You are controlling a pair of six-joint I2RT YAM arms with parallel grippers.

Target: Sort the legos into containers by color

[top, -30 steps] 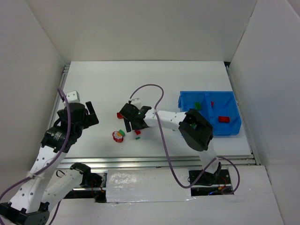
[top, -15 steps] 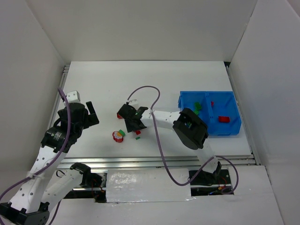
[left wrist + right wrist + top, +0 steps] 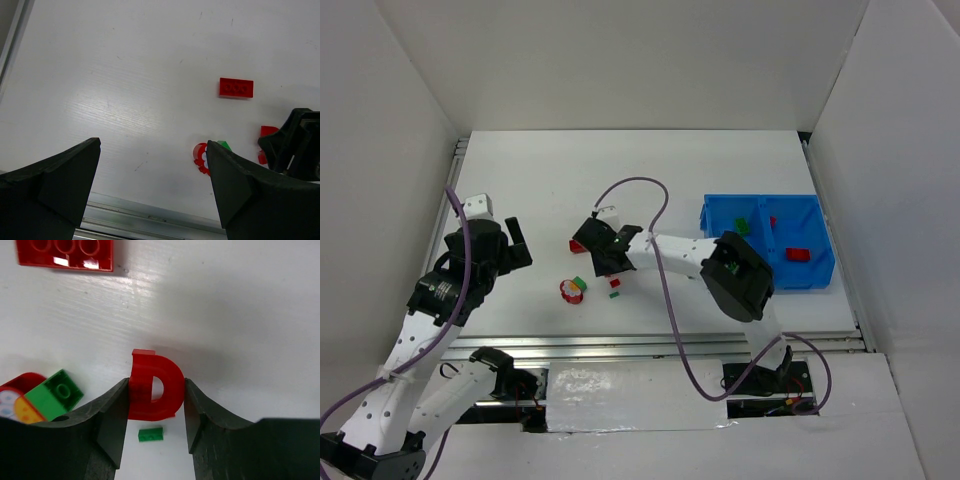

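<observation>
My right gripper (image 3: 155,383) is shut on a red D-shaped lego (image 3: 145,400), held just above the table. In the top view the right gripper (image 3: 605,264) is at table centre. Below it lie a tiny green brick (image 3: 150,434), a green brick (image 3: 55,394) and the round red-white piece (image 3: 14,399). A flat red brick (image 3: 65,252) lies beyond. The blue bin (image 3: 760,206) stands to the right, with a green brick (image 3: 741,227) in its left compartment and a red brick (image 3: 797,254) in its right one. My left gripper (image 3: 152,150) is open and empty, at the left (image 3: 515,243).
White walls enclose the table on three sides. A metal rail (image 3: 650,345) runs along the near edge. The right arm's purple cable (image 3: 665,205) loops over the table centre. The flat red brick (image 3: 236,87) and round piece (image 3: 200,156) show in the left wrist view.
My right gripper has shifted slightly left and back over the loose bricks while staying low. The left arm has not moved.
</observation>
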